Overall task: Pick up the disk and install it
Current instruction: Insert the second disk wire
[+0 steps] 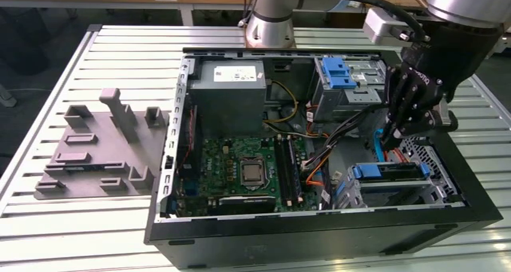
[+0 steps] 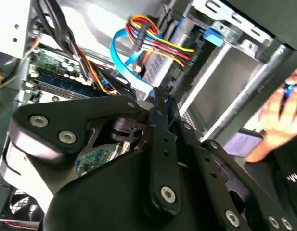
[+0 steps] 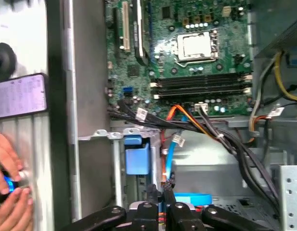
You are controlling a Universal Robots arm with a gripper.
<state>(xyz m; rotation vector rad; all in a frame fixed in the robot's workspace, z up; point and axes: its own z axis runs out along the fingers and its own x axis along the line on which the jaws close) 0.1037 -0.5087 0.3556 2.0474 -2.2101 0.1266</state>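
Note:
In the exterior view the disk (image 1: 387,171) lies in the metal cage at the near right corner of the open computer case (image 1: 172,164), its blue rail facing up. My black gripper (image 1: 393,143) reaches down into the case just above that cage. Its fingers are drawn together in both wrist views (image 2: 160,101) (image 3: 162,192). A blue flat cable (image 2: 124,53) (image 3: 169,154) runs right up to the tips, and a thin blue sliver shows between the fingers. Whether anything is pinched there I cannot tell.
A grey power supply box (image 1: 231,89) and the motherboard (image 1: 243,167) fill the case's left half. A blue ridged latch (image 1: 337,72) tops the far cage. Cable bundles (image 1: 319,146) cross the middle. A grey fixture (image 1: 96,146) lies on the table. A person's hand (image 3: 8,192) is outside the case.

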